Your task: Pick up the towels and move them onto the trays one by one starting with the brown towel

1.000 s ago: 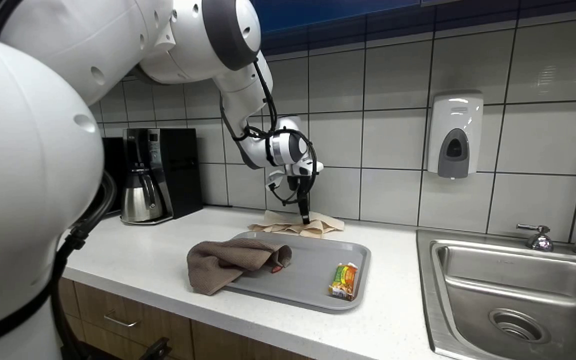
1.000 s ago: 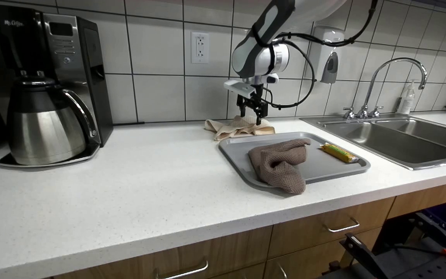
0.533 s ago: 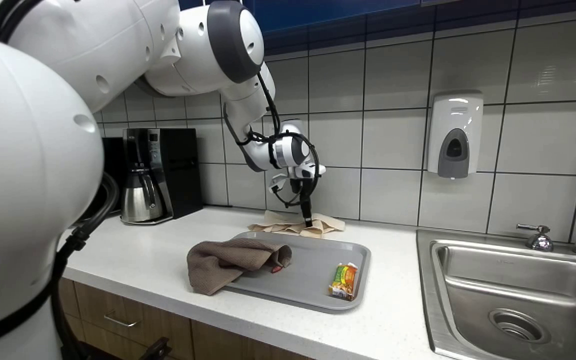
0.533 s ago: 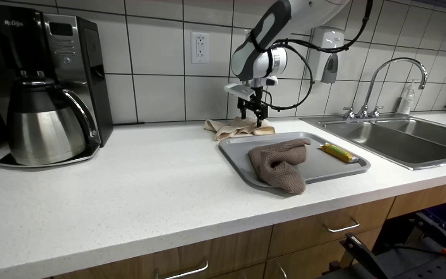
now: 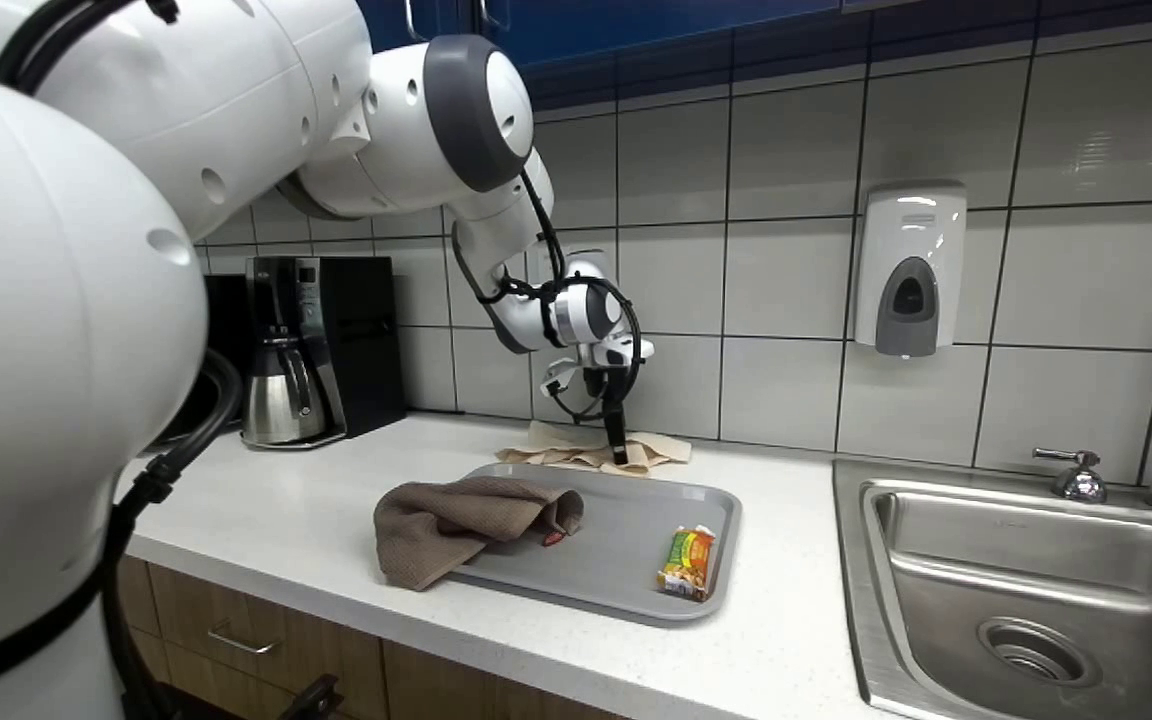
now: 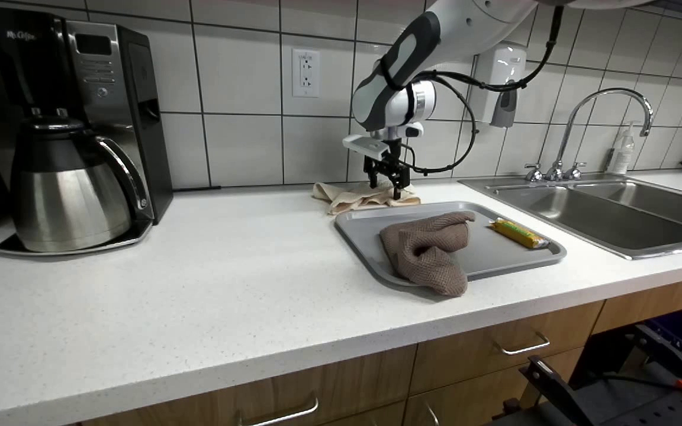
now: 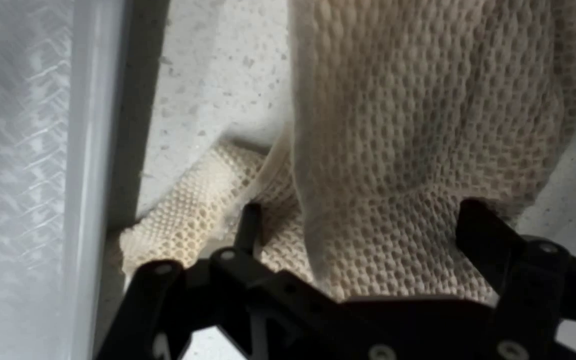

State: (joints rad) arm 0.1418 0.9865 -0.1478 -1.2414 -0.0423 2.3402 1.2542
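Observation:
The brown towel lies crumpled over one end of the grey tray, partly hanging past its rim; it also shows in an exterior view. The beige towel lies bunched on the counter between the tray and the tiled wall; it also shows in an exterior view. In the wrist view my gripper is open, with its fingers spread wide over the beige towel and cloth between them. In an exterior view the gripper is down at the towel, fingertips at cloth level.
A yellow-green snack packet lies on the tray, and a small red item shows beside the brown towel. A coffee maker, a steel sink, a tiled wall and a soap dispenser stand around. The tray rim runs close to the gripper.
My gripper has lowered onto the beige towel and shifted slightly toward the tray. Its fingers stay apart. The brown towel, tray and packet have not moved.

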